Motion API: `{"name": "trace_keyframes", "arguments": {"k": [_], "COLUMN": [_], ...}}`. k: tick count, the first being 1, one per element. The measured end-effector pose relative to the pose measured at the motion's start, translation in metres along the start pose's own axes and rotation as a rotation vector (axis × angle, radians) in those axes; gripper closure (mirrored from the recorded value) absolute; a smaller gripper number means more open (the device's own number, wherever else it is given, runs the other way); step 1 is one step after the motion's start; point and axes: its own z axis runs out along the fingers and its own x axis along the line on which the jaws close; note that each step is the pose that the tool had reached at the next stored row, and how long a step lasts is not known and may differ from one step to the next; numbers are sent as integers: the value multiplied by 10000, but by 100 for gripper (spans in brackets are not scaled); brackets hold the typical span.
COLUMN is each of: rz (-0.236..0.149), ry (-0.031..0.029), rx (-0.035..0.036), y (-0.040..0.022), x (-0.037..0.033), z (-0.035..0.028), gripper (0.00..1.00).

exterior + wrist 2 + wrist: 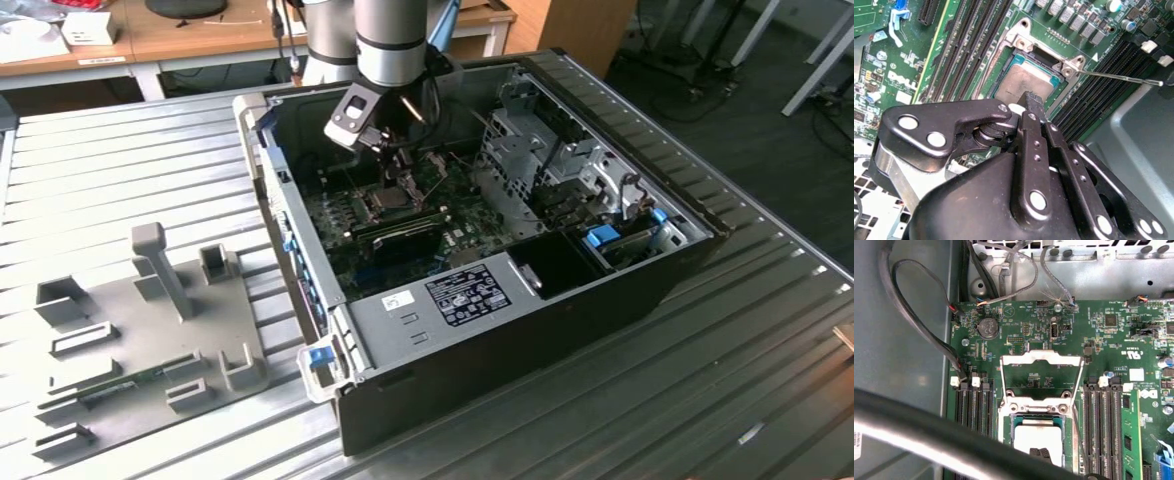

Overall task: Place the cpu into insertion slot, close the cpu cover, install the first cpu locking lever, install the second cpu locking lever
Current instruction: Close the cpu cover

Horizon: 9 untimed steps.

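Note:
The cpu [1036, 436] lies flat in the insertion slot [1039, 407] on the green board, its dull grey top showing in both wrist views [1021, 84]. My gripper [1033, 100] is shut with nothing in it, its dark tip right over the cpu's edge [1043, 454]. The cpu cover [1041, 357] is swung open, standing back from the slot. Thin wire locking levers [1002, 385] run along both sides of the slot, and one lever [1119, 78] sticks out sideways, unlatched. In the exterior view my gripper [390, 180] reaches down into the open computer case above the slot [390, 200].
Long black memory slots [974, 405] flank the socket on both sides. Loose cables [919, 325] hang along the case wall, and a thick dark hose [929, 425] crosses near the camera. A drive cage [534, 150] stands inside the case. A grey fixture tray [147, 330] lies at the exterior view's left.

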Motion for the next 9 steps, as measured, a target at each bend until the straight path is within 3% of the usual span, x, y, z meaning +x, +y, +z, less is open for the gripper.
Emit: {"name": "trace_keyframes", "arguments": {"k": [9], "rz": [0], "ry": [-5], "rx": [2], "y": [0], "x": [-1], "z": [-14], "gripper": [89]}}
